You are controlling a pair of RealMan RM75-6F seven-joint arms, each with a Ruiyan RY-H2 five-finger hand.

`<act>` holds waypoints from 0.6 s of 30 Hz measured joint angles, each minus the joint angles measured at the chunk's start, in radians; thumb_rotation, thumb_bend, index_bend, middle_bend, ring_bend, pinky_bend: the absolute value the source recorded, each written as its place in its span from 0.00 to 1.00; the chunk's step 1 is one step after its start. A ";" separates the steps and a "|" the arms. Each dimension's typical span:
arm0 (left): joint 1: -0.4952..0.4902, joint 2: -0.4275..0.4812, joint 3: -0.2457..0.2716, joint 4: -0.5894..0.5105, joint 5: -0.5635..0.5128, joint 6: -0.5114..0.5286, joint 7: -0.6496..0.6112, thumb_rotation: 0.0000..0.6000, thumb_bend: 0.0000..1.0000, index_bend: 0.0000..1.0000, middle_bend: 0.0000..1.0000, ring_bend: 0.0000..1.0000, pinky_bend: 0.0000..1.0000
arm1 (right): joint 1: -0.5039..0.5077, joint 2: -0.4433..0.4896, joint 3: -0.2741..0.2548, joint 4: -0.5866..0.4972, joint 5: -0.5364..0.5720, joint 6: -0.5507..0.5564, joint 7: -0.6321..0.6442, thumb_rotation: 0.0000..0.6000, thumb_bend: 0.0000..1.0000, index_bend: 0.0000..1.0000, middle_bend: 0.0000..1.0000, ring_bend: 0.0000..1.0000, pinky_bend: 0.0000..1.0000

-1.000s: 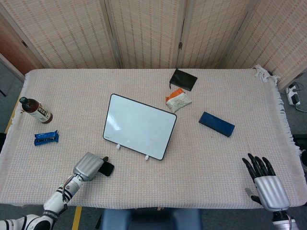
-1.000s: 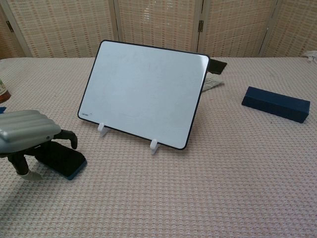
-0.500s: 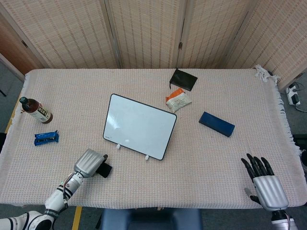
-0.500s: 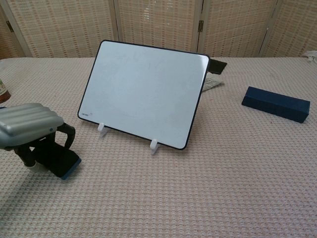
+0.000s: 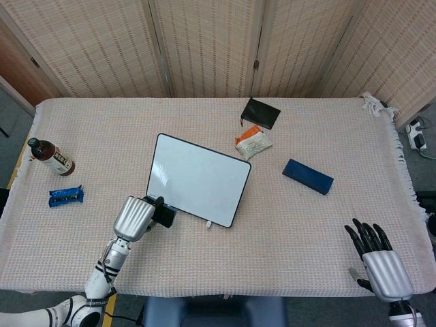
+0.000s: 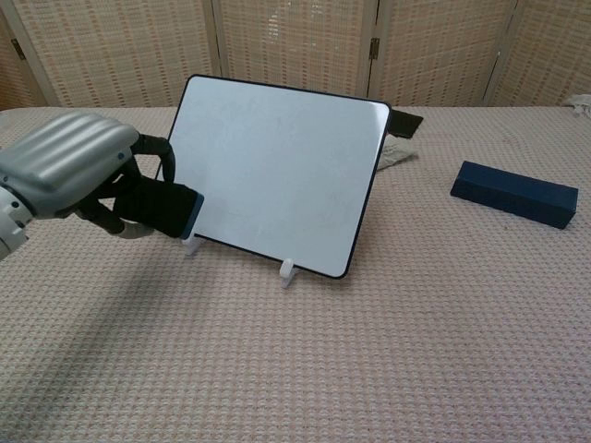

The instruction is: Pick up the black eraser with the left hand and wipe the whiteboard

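Observation:
My left hand (image 5: 134,216) (image 6: 69,164) grips the black eraser (image 5: 163,216) (image 6: 162,207) and holds it up off the cloth, right at the lower left corner of the whiteboard (image 5: 197,188) (image 6: 272,171). The whiteboard stands tilted back on two small white feet in the middle of the table, its surface white with a black rim. My right hand (image 5: 380,262) rests at the near right edge of the table, fingers spread and holding nothing; only the head view shows it.
A dark blue box (image 5: 308,176) (image 6: 514,193) lies right of the board. Behind the board are an orange-and-white packet (image 5: 253,142) and a black pouch (image 5: 260,113). A brown bottle (image 5: 50,156) and a blue snack wrapper (image 5: 66,196) lie at the far left.
My left hand closed on the eraser, lifted it off the cloth and carried it up and to the right, to the board's lower left corner. The right hand stayed almost still.

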 measured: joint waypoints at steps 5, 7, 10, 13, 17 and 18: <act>-0.028 -0.141 -0.066 0.123 0.029 0.052 -0.001 1.00 0.22 0.63 1.00 0.88 1.00 | 0.001 0.006 0.004 -0.001 0.006 0.002 0.012 1.00 0.29 0.00 0.00 0.00 0.00; -0.049 -0.192 -0.090 0.171 0.035 0.062 0.002 1.00 0.22 0.63 1.00 0.88 1.00 | 0.001 0.010 0.004 -0.002 0.006 0.003 0.020 1.00 0.30 0.00 0.00 0.00 0.00; -0.079 -0.245 -0.110 0.231 0.038 0.063 0.015 1.00 0.22 0.63 1.00 0.88 1.00 | 0.001 0.016 0.005 -0.003 0.005 0.007 0.033 1.00 0.29 0.00 0.00 0.00 0.00; -0.102 -0.285 -0.125 0.282 0.032 0.050 0.028 1.00 0.22 0.63 1.00 0.88 1.00 | 0.001 0.022 0.005 -0.004 0.006 0.008 0.045 1.00 0.29 0.00 0.00 0.00 0.00; -0.124 -0.320 -0.142 0.333 0.003 0.020 0.042 1.00 0.22 0.63 1.00 0.88 1.00 | 0.000 0.028 0.004 -0.004 0.002 0.014 0.057 1.00 0.29 0.00 0.00 0.00 0.00; -0.130 -0.328 -0.145 0.346 -0.005 0.010 0.047 1.00 0.22 0.63 1.00 0.88 1.00 | 0.000 0.029 0.005 -0.004 0.003 0.015 0.060 1.00 0.30 0.00 0.00 0.00 0.00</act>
